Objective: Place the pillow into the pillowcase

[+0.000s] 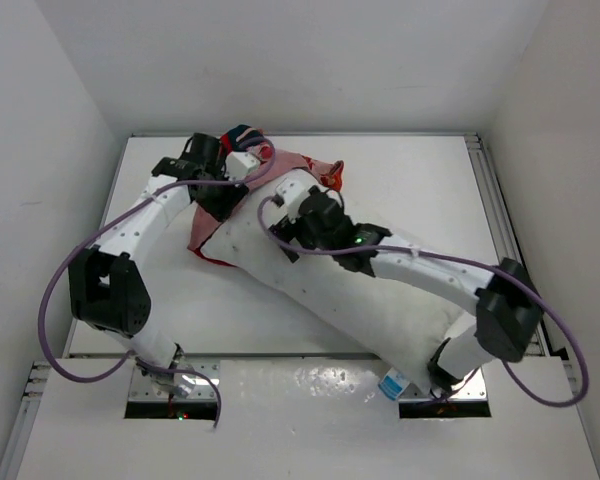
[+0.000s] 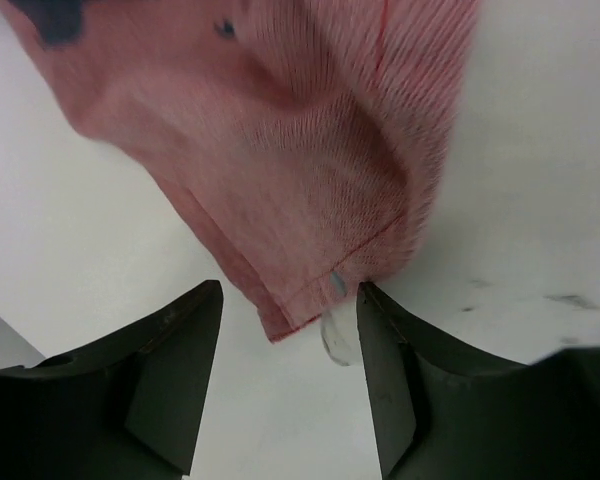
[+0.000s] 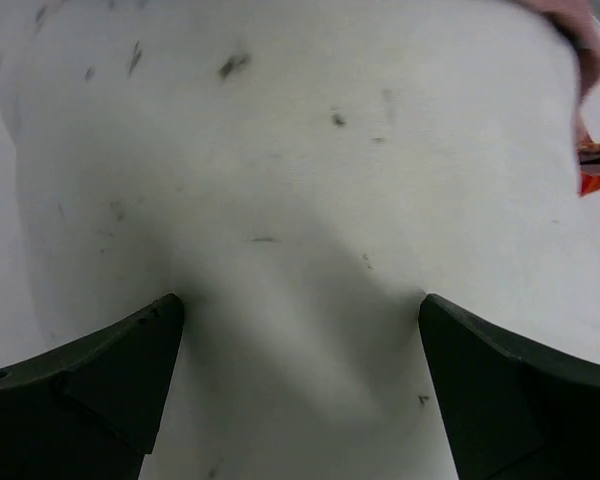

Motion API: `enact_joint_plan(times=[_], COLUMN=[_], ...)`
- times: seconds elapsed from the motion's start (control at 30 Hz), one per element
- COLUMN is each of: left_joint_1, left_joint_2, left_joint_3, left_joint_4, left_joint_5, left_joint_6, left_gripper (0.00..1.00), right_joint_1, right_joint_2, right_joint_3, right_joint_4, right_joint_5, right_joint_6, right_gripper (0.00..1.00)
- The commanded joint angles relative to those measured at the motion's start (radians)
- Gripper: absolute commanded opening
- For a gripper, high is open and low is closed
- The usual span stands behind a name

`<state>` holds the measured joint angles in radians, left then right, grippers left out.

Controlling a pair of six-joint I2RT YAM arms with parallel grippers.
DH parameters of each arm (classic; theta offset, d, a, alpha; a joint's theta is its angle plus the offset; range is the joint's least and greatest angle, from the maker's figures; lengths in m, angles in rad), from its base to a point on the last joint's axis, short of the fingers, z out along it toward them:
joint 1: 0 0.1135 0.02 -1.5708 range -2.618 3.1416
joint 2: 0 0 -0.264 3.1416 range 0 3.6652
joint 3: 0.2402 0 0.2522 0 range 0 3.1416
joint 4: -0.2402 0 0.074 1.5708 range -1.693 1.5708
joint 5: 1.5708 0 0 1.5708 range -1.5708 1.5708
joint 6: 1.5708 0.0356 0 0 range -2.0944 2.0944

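The white pillow (image 1: 330, 290) lies slantwise across the table, its blue-and-white tag (image 1: 393, 384) at the near end. The red pillowcase (image 1: 305, 162) is bunched around its far end, with a strip trailing down the left side. My left gripper (image 1: 252, 158) hovers over that bunch. In the left wrist view it (image 2: 288, 290) is open, and a pinkish inside-out corner of the pillowcase (image 2: 300, 150) reaches just between the fingertips, unpinched. My right gripper (image 1: 288, 222) hovers over the pillow's far part. In the right wrist view it (image 3: 300, 300) is wide open, with its tips clear of the pillow (image 3: 280, 150).
White walls box in the table (image 1: 410, 180) on three sides. A metal rail (image 1: 495, 210) runs along its right edge. Both arm bases stand at the near edge, with purple cables looping beside them. A bit of red pillowcase (image 3: 598, 172) shows at the right wrist view's edge.
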<state>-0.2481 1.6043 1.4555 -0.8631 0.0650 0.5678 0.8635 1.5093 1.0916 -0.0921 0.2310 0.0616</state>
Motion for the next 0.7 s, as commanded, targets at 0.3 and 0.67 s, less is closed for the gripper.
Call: enact_joint_plan(times=[0.3, 0.67], left_joint_1=[0.181, 0.211], left_joint_2=[-0.056, -0.006], left_joint_3=[-0.155, -0.256], left_joint_4=[-0.036, -0.017], left_joint_5=[0.174, 0.17], left_joint_6=[0.081, 0.109], left_gripper=[0.6, 0.63], right_joint_1=[0.123, 0.124], right_joint_2=[0.241, 0.183], right_joint_3=[0.203, 0.139], right_joint_4=[-0.101, -0.121], right_joint_5=[0.149, 0.126], right_joint_6=[-0.125, 0.023], right_gripper=[0.99, 0.99])
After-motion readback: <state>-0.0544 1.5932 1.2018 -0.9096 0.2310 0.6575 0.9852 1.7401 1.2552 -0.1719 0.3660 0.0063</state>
